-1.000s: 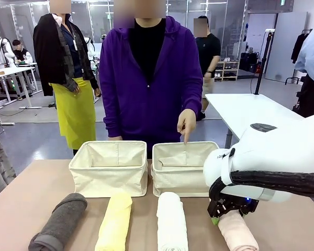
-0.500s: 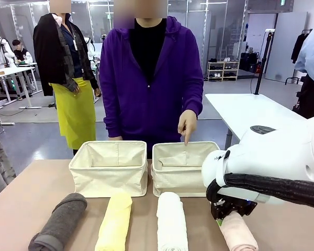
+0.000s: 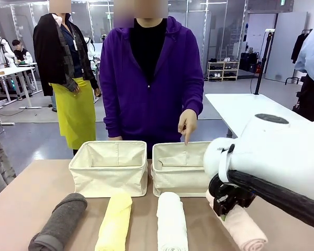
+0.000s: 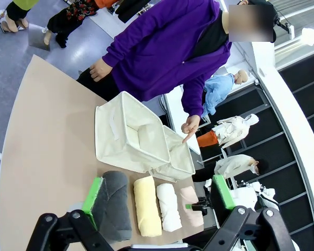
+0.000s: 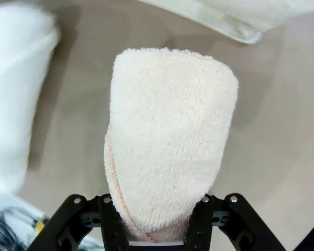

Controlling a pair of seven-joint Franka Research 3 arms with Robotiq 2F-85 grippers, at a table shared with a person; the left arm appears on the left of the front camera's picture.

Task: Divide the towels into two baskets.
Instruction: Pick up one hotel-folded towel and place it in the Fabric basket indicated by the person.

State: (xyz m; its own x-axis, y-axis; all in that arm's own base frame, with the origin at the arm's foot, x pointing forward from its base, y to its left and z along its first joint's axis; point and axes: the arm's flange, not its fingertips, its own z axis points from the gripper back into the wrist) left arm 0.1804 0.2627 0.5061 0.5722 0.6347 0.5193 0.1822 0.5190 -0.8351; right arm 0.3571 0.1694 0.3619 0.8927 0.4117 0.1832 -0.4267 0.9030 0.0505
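Three towels lie in a row near the table's front: dark grey [image 3: 60, 222], pale yellow [image 3: 115, 222] and white [image 3: 171, 222]. To their right, my right gripper [image 3: 226, 206] is shut on the pale pink towel [image 3: 246, 230], which tilts just above the table. In the right wrist view the pink towel [image 5: 167, 141] sits clamped in the right gripper [image 5: 154, 219]. Behind the row stand two cream baskets, left [image 3: 109, 180] and right [image 3: 178, 180], both without towels. My left gripper [image 4: 157, 196] hangs open high over the table, above the grey towel [image 4: 115, 204] and yellow towel [image 4: 146, 206].
A person in a purple hoodie stands at the far side, one hand [image 3: 186, 124] pointing down into the right basket. The basket's corner [image 5: 235, 21] lies just ahead of the pink towel, with the white towel [image 5: 15, 104] beside it. A white table [image 3: 246, 107] stands behind at right.
My right arm has risen and drawn nearer the camera, and the pink towel has come up off the table with it, now tilted. The other towels, the baskets and the person's hand have not moved.
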